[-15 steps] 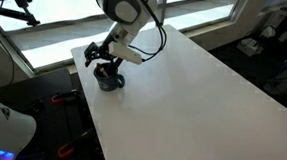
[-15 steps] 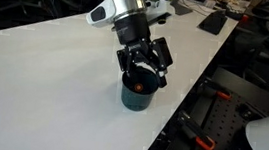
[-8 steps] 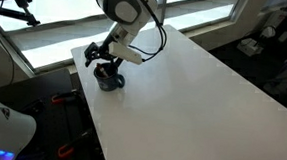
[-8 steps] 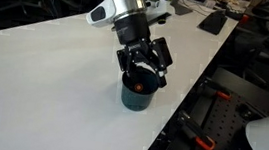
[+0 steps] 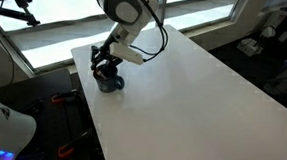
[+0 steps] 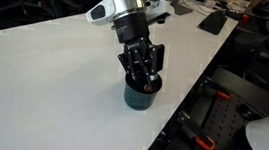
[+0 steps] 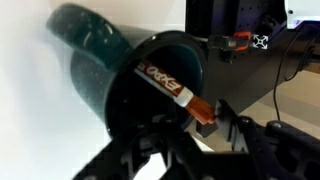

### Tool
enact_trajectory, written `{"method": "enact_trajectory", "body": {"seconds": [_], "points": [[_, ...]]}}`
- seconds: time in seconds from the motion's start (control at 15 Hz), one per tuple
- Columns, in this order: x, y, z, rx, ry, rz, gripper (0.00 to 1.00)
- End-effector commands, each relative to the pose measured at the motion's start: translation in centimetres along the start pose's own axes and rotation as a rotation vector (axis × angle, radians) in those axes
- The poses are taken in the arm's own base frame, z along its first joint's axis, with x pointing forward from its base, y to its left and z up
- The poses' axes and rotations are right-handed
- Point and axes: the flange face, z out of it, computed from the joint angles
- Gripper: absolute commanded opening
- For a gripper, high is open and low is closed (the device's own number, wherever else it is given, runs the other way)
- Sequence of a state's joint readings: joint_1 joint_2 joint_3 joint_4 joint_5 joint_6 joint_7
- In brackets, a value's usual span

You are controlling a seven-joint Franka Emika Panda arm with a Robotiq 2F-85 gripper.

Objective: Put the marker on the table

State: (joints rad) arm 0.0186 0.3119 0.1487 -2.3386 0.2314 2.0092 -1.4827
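A dark blue-black cup (image 6: 139, 96) (image 5: 108, 82) stands near the table's (image 6: 44, 76) (image 5: 193, 93) edge. In the wrist view the marker (image 7: 165, 82) leans inside the cup (image 7: 105, 55); it is dark with a white label and an orange end that pokes over the rim. My gripper (image 6: 141, 76) (image 5: 104, 68) (image 7: 185, 128) reaches at a slant into the cup's mouth. Its jaws stand narrow around the marker's top. One pad (image 7: 222, 118) touches the orange end. The opposite finger is lost in the dark, so a full grip does not show.
The cup stands close to the table's edge (image 6: 176, 110); beyond it the floor holds dark gear with orange clamps (image 6: 203, 145). A window sill (image 5: 45, 44) runs behind the table. A keyboard (image 6: 213, 21) lies at the far end.
The jaws were spread wide over the cup's mouth and have since drawn in around the marker's top. The arm and cup have stayed in place.
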Motion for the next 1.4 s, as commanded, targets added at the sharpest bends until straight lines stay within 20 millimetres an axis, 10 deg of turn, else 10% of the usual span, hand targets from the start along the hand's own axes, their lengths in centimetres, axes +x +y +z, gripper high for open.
{"method": "enact_trajectory", "body": {"seconds": [0.0, 0.87, 1.0, 1.07, 1.33], "points": [[-0.1, 0.2, -0.1, -0.018, 0.017, -0.015, 0.14], [-0.3, 0.1, -0.9, -0.038, 0.022, -0.011, 0.05], [-0.4, 0.1, -1.0, -0.047, 0.027, -0.015, 0.40], [-0.3, -0.1, -1.1, -0.053, 0.028, -0.015, 0.07], [-0.4, -0.3, -1.6, -0.064, 0.059, -0.040, 0.03]]}}
